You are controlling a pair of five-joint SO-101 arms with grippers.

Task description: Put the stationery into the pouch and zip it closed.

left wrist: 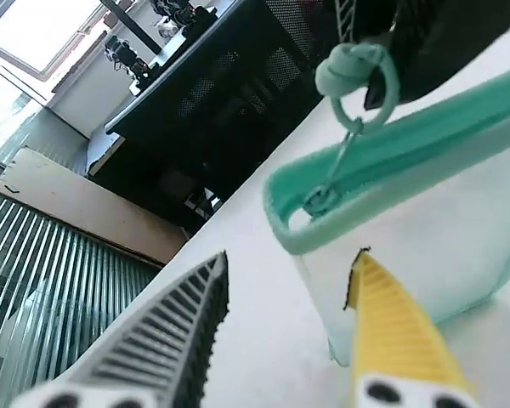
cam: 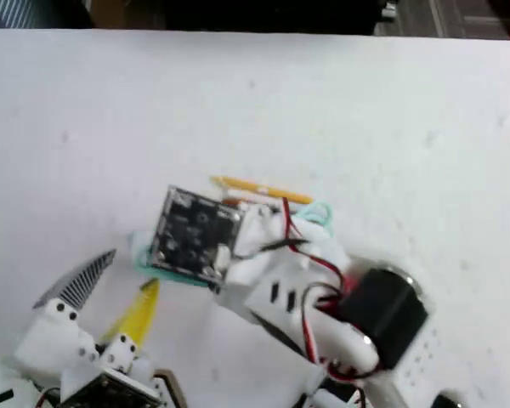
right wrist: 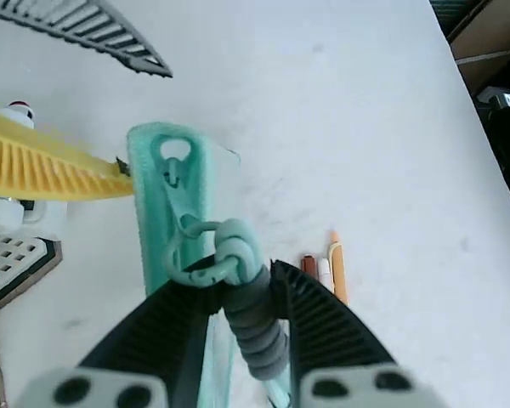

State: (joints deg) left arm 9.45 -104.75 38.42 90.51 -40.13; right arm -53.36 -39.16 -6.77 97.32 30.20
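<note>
Status: right gripper (right wrist: 243, 270) is clamped narrow on the pull cord (right wrist: 257, 327). The cord's knot sits right at the fingertips, lower centre of the right wrist frame. Cord runs through a ring (right wrist: 187, 255) to the zip slider (right wrist: 173, 174), which is at the end of the pouch (right wrist: 144, 221).

Left gripper (left wrist: 289, 259) is spread wide and holds nothing. Its yellow finger (left wrist: 391, 327) has its tip at that same pouch end, and the grey finger (left wrist: 174, 331) is well off to the side over bare table (left wrist: 238, 229). Can't tell whether yellow actually touches the pouch.

High view: left gripper (cam: 132, 270) is at lower left. Right arm (cam: 323, 297) covers most of the pouch at centre, with the teal edge (cam: 144, 259) poking out at left.

Pens (cam: 259, 189) lie in a row just above the arm in the high view, close beside the pouch. Can't tell whether they're inside the clear body or on the table.
</note>
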